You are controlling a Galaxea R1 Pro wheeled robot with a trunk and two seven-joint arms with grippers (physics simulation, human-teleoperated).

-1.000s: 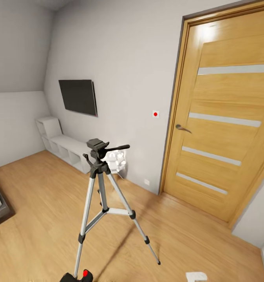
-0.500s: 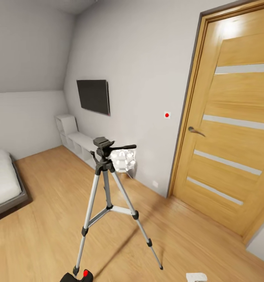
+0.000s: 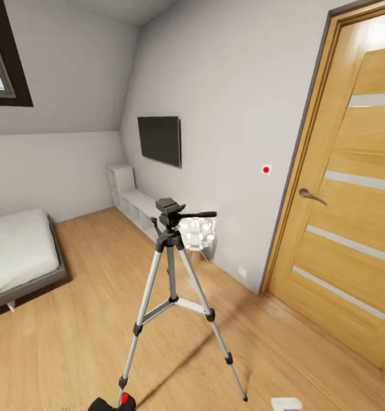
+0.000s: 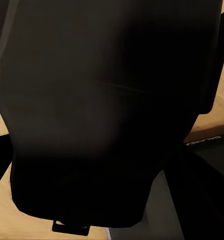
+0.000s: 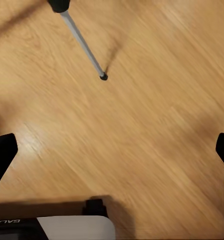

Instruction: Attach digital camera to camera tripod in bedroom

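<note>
Tripod (image 3: 172,297) upright on the wood floor (image 3: 72,337), mid-room, legs splayed and braced at the centre, black head (image 3: 168,206) at the top with pan handle (image 3: 198,215) pointing toward the door (image 3: 352,194). Head plate bare, so mounting not yet done. Behind it, near the wall, a white bulbous lamp (image 3: 197,233), partly masked by the head and handle. TV (image 3: 160,140) on the wall, low white shelf (image 3: 132,202) beneath it, bed (image 3: 18,257) off to the left, skylight (image 3: 4,63) in the sloped ceiling.

Camera (image 3: 115,402) at the very bottom edge of the head view, red button up, close to the near tripod foot in the picture. Seen from the left wrist as a large dark mass (image 4: 107,110) right against the lens, between the dark finger shapes; probably carried in the left gripper, held low and near the body for travel, though grip contact itself hidden, so finger state not readable for certain.

Right gripper (image 5: 112,155): fingertips (image 5: 2,152) at opposite edges of the wrist view, wide apart, nothing between them, bare floor below and one tripod leg (image 5: 84,45) with its black foot ahead. Likely kept free and spread to steady the tripod or help at the mount.

Judged stage: approach nearly over, tripod within a short reach. Next need: camera raised to head height and lined up over the plate. Risk: nudging a leg and tipping the tripod.
</note>
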